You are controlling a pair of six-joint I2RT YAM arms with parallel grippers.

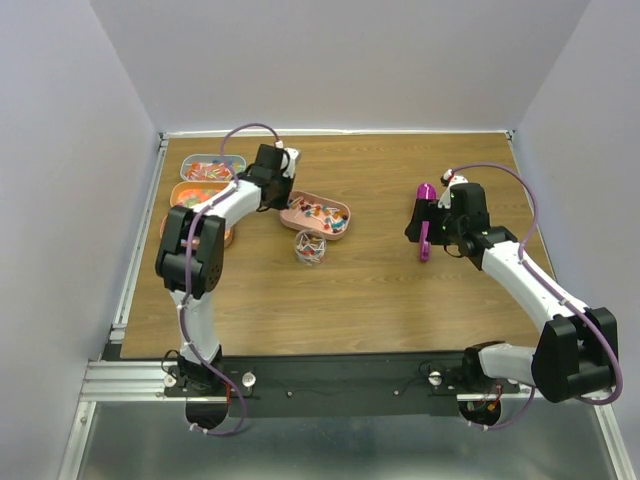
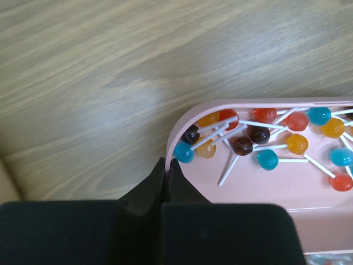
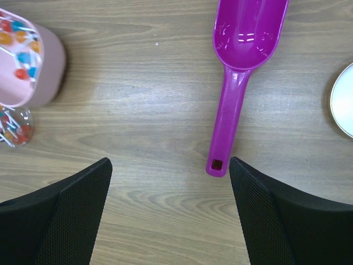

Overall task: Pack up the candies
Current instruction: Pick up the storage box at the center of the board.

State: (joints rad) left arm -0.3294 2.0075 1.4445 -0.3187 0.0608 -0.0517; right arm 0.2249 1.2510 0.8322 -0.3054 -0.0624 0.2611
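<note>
**Packing line:** the left claw [image 2: 166,162] is clenched at the corner of the pink tray [image 2: 265,190], straddling the rim. Whether the rim is truly pinched cannot be told. The candies [image 2: 242,144], here stick lollipops, lie heaped just ahead of it inside the tray. The right claw [image 3: 170,162] hangs released over the surface [image 3: 138,99]. The scoop [image 3: 227,110] handle is ahead of it, nearer one finger [image 3: 276,210] than the other. The sound course looks to be moving the tray slowly so nothing spills, and centring the handle before closing.
</note>
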